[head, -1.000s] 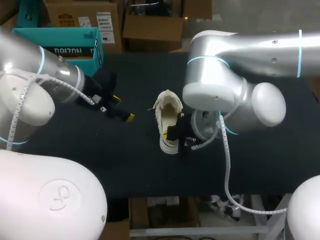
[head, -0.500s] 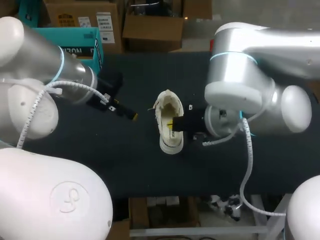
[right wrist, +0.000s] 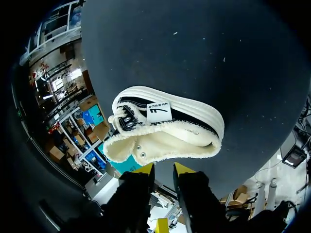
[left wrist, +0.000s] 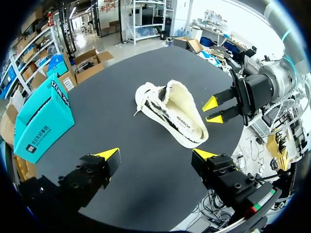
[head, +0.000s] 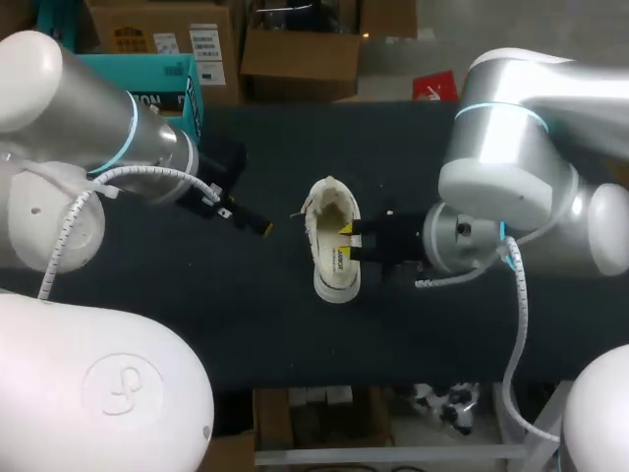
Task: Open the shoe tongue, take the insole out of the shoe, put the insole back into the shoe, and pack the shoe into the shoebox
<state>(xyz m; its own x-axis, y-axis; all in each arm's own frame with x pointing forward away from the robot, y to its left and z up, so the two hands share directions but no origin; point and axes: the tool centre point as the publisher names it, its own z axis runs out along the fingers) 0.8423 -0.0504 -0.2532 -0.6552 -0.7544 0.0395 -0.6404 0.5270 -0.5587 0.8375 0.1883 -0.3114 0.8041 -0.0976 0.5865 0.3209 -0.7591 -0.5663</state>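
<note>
- Right hand (head: 342, 244) sits just beside the shoe (head: 332, 251), at the middle of its long side. Its yellow tips are a narrow gap apart and have nothing between them.
- From the right wrist view, that hand (right wrist: 163, 170) points straight at the shoe (right wrist: 165, 126). Its white sole, black side panel and fleecy cream collar all show, and the tips stop just short of the collar.
- Shoe stands on its sole near the middle of the black counter (head: 197, 315), mouth open upward. Laces trail loose at one end.
- Left hand (head: 251, 221) is on the opposite side of the shoe, well apart from it, above the counter.
- From the left wrist view, the left hand (left wrist: 155, 154) is spread wide and empty. The shoe (left wrist: 170, 114) lies ahead of it, and the right hand (left wrist: 213, 111) is just past the shoe.
- Teal shoebox (head: 157, 74) is well away from the shoe, beyond the left hand, at the counter's edge. Seen from the left wrist, the shoebox (left wrist: 43, 119) stands off to the side of the open fingers.
</note>
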